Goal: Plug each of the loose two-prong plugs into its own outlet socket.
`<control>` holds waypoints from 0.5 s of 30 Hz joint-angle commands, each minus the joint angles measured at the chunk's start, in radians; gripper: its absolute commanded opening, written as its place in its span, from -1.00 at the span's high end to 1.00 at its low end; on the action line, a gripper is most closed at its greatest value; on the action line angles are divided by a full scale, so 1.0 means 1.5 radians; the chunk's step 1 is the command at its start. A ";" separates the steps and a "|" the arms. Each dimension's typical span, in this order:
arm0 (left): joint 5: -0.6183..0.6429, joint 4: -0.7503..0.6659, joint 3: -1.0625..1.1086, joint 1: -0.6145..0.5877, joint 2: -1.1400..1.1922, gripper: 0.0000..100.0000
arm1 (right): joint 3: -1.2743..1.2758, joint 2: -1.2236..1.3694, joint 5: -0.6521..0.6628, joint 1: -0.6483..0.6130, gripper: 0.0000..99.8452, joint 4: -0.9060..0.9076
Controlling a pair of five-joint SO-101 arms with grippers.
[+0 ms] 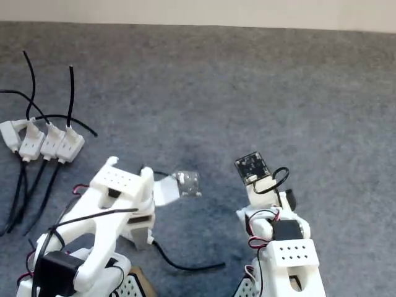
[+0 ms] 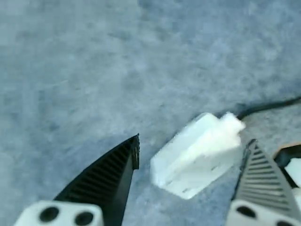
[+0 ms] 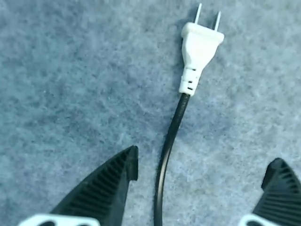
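I see grey carpet (image 1: 260,93) spread evenly lit over the whole desk, and a pale wall (image 1: 247,11) beyond the carpet's far edge.

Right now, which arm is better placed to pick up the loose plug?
Right. The plug lies on the carpet ahead of the right tool, its cord running between the open fingers. The left tool straddles the white socket instead.
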 commanded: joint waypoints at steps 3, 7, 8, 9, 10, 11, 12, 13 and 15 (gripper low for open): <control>-0.050 -0.063 0.056 -0.042 -0.018 0.47 | -0.004 0.006 -0.005 -0.006 0.21 -0.012; -0.059 -0.093 0.044 -0.091 -0.016 0.66 | -0.004 0.006 -0.005 -0.006 0.21 -0.012; -0.056 -0.093 0.033 -0.096 -0.015 0.69 | -0.004 0.006 -0.005 -0.006 0.21 -0.012; -0.054 -0.092 0.018 -0.098 -0.014 0.72 | -0.004 0.006 -0.005 -0.006 0.21 -0.012; -0.050 -0.090 0.002 -0.099 -0.014 0.75 | -0.004 0.006 -0.005 -0.006 0.21 -0.012; -0.031 -0.090 -0.015 -0.098 -0.014 0.77 | -0.004 0.006 -0.005 -0.006 0.21 -0.012; -0.004 -0.091 -0.035 -0.097 -0.014 0.80 | -0.004 0.006 -0.005 -0.006 0.21 -0.012; 0.019 -0.090 -0.057 -0.096 -0.013 0.82 | -0.004 0.006 -0.005 -0.006 0.21 -0.012; 0.057 -0.090 -0.093 -0.090 -0.013 0.87 | -0.004 0.006 -0.005 -0.006 0.21 -0.012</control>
